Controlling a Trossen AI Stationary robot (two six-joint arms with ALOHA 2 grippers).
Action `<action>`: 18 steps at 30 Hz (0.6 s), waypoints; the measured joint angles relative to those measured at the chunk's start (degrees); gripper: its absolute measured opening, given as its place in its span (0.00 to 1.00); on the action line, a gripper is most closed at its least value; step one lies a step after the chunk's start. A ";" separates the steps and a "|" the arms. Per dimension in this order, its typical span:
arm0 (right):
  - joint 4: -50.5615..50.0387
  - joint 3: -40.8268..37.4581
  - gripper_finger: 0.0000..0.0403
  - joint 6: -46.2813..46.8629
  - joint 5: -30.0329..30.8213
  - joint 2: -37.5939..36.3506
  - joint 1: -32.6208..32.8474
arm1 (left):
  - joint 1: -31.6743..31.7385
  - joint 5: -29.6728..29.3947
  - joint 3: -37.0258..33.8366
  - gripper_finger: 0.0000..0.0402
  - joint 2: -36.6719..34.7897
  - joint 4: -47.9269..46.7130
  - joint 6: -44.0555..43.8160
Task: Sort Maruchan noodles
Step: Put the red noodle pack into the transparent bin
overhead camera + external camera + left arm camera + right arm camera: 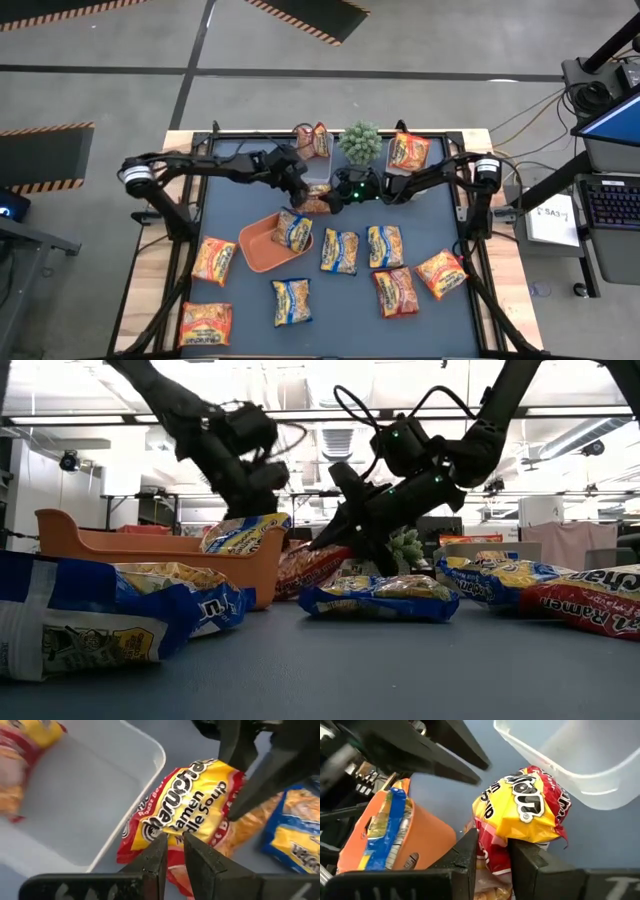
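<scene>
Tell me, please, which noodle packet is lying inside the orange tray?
The yellow-and-blue packet resting in the orange tray, just left of the table's middle; every other packet lies on the table mat, in the clear tubs or between the grippers.

Pretty cramped at the back middle, roomier out front

Both grippers, the left gripper (303, 189) and right gripper (330, 198), crowd one red-and-yellow packet (316, 198), boxed in by the clear tubs (85, 795), the orange tray (262, 243) and the little green plant (361, 142) just behind. Toward the front, packets (340, 250) lie spread with bare dark mat (250, 310) between them, so there are lanes there. The front middle strip is the widest opening.
</scene>
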 joint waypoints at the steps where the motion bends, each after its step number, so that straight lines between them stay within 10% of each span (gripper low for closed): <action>1: -0.26 0.00 0.18 -0.37 0.00 -0.38 0.00 | 0.00 -0.34 0.00 0.12 -1.32 -0.97 0.62; 18: -18.57 4.72 0.17 -14.52 -1.05 -16.54 -0.24 | -3.64 -0.24 -3.10 0.12 -22.26 1.43 9.20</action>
